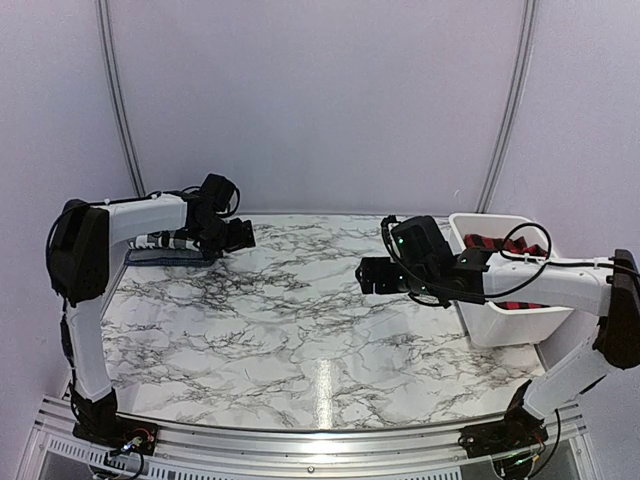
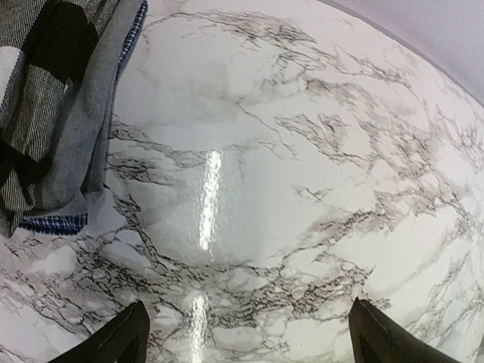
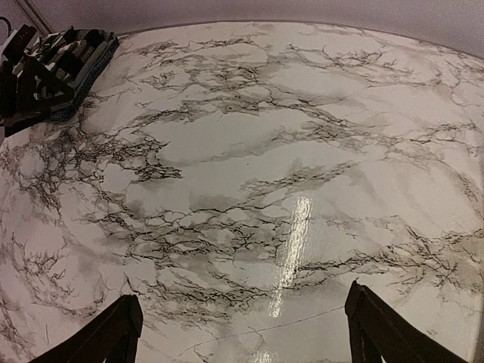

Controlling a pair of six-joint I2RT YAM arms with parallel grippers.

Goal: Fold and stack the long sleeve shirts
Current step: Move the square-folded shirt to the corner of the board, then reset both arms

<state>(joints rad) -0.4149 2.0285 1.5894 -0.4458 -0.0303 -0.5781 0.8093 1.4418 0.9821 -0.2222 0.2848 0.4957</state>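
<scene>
Closest to lens: the left gripper [image 2: 248,321], jaws spread wide with nothing between them and only the bare marble table [image 2: 302,151] underneath. It hangs just beside the stack, on the side facing the table's middle.
Other arm: the right gripper [image 3: 243,314] is also spread and empty. It is well apart from the stack, close to the white bin [image 1: 510,320].
Landmark: the stack [image 1: 165,243] has the black-and-white checked shirt [image 2: 30,91] on top and the grey shirt [image 2: 83,128] under it. A blue-checked edge [image 2: 53,223] sticks out lowest. I cannot tell whether that edge is a lining or another garment.
Remaining work: the red-and-black checked shirt [image 1: 497,243] lies bunched inside the bin, across the table from the stack. My judgement is that it is not yet folded.
Risk, snagged stack: the left fingers are so close to the stack that a low sideways swing away could catch the top layer and pull the fold open.
Risk, uneven stack: the layers are not flush. Another shirt set on them off-centre could slide, or push the stack toward the table edge nearby.
Risk, bin: the bunched red shirt could catch on the bin wall during a lift. The bin might then tip or drag, and it looks to stand at the table's rim opposite the stack.
Risk, poor grasp: pinching a single loose fold of that bunched cloth would leave sleeves trailing and hard to spread.
Risk, arms: both arms working the table's middle, away from the stack, could knock wrists.
</scene>
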